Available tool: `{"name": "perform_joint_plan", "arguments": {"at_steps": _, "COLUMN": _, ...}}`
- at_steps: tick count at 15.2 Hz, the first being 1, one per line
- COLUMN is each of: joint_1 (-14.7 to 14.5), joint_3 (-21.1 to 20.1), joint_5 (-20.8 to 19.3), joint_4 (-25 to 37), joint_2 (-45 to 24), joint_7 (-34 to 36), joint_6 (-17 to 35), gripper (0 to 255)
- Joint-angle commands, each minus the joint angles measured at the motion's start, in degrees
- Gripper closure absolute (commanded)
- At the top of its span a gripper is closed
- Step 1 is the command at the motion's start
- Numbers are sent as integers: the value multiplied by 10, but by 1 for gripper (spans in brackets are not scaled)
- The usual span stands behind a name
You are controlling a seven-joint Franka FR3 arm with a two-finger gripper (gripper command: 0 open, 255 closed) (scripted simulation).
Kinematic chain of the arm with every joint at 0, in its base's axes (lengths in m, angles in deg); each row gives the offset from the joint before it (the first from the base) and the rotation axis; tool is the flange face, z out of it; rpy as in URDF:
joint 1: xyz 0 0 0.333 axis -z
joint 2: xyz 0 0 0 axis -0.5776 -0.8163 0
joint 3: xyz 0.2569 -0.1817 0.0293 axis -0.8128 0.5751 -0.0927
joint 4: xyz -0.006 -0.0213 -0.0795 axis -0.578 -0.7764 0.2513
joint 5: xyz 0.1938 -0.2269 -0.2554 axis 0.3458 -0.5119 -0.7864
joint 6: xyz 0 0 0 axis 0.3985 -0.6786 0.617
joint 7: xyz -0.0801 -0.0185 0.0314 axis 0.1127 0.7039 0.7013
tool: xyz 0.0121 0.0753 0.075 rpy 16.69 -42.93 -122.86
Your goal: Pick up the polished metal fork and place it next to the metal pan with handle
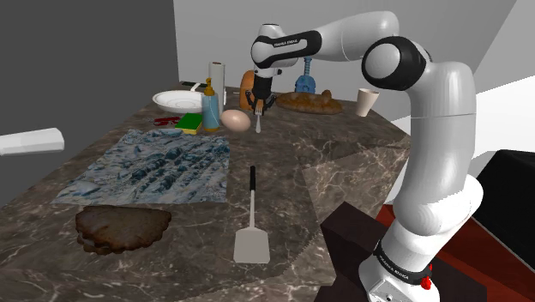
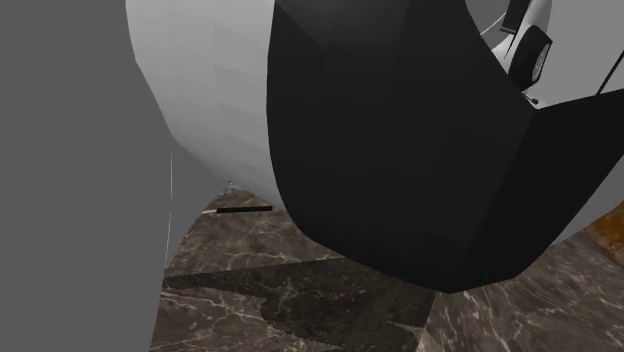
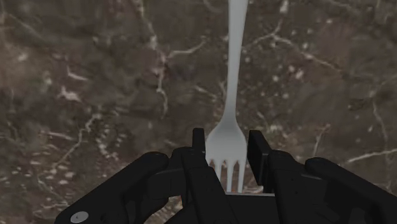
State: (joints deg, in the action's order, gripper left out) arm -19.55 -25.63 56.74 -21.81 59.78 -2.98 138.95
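Pincer (image 3: 227, 137) clamped on fork (image 3: 233, 70) near tines; we carry slow, wrist steady, clearing egg (image 1: 236, 120) at fork's 9 o'clock, shoulder view.

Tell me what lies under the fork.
Dark marbled countertop shows beneath the fork, which the gripper clasps. The gripper's body covers the tine tips and whatever lies under them.

Rounded white-and-black body (image 2: 400, 130) close to the camera, above a dark marble countertop (image 2: 300, 300); grey wall (image 2: 70, 180) at left

Wrist view close above marble counter (image 3: 83, 83)
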Motion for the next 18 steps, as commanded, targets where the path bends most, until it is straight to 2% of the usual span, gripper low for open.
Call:
{"name": "perform_joint_plan", "arguments": {"at_steps": 1, "joint_1": 0, "joint_3": 0, "joint_5": 0, "joint_4": 0, "joint_2": 0, "joint_7": 0, "joint_6": 0, "gripper": 255}}
{"name": "perform_joint_plan", "arguments": {"at_steps": 2, "joint_1": 0, "joint_3": 0, "joint_5": 0, "joint_4": -1, "joint_2": 0, "joint_7": 0, "joint_6": 0, "gripper": 0}}
{"name": "perform_joint_plan", "arguments": {"at_steps": 7, "joint_1": 0, "joint_3": 0, "joint_5": 0, "joint_4": 0, "joint_2": 0, "joint_7": 0, "joint_6": 0, "gripper": 0}}
{"name": "perform_joint_plan", "arguments": {"at_steps": 11, "joint_1": -3, "joint_3": -2, "joint_5": 3, "joint_4": 59, "joint_2": 8, "joint_7": -3, "joint_6": -68, "gripper": 0}}
{"name": "perform_joint_plan", "arguments": {"at_steps": 18, "joint_1": -3, "joint_3": -2, "joint_5": 3, "joint_4": 59, "joint_2": 8, "joint_7": -3, "joint_6": -68, "gripper": 0}}
